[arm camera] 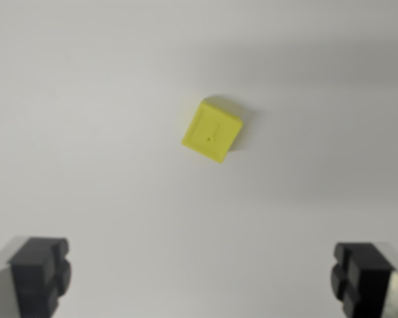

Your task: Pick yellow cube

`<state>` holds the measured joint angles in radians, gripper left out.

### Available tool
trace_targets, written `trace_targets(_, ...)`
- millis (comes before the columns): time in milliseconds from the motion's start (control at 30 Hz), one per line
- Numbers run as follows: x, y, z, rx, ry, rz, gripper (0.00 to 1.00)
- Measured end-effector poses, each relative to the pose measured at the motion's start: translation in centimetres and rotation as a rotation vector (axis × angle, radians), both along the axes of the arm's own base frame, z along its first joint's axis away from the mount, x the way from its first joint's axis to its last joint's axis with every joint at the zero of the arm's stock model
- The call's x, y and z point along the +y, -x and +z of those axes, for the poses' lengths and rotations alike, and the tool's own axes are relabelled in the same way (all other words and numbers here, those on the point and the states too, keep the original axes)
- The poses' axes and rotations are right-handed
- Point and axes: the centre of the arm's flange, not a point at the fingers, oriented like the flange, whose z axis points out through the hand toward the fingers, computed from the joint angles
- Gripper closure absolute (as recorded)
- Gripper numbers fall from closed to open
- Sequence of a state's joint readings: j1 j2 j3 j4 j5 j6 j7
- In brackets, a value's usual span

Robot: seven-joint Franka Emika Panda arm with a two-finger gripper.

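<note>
While my gripper hangs wide open, the yellow cube sits rotated on the counter; looks light, rigid, maybe slick. I'd pinch opposite flat sides.

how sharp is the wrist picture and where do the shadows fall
Wrist view: soft overall, the yellow cube slightly blurred with a thin shadow along its upper right edge; broad dim bands cross the white surface; the open gripper fingertips are blurred at the bottom corners.

A bright yellow cube with one tiny dark dot lies ahead of the black jaws, on a plain pale grey surface.
</note>
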<state>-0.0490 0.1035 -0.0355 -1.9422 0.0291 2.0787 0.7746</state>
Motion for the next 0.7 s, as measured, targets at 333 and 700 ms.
trace_targets(333,0.0,0.0,-0.7,0.002,0.0,-0.02,0.0)
trace_targets(700,0.1,0.1,-3.5,0.006,0.0,-0.063,0.0)
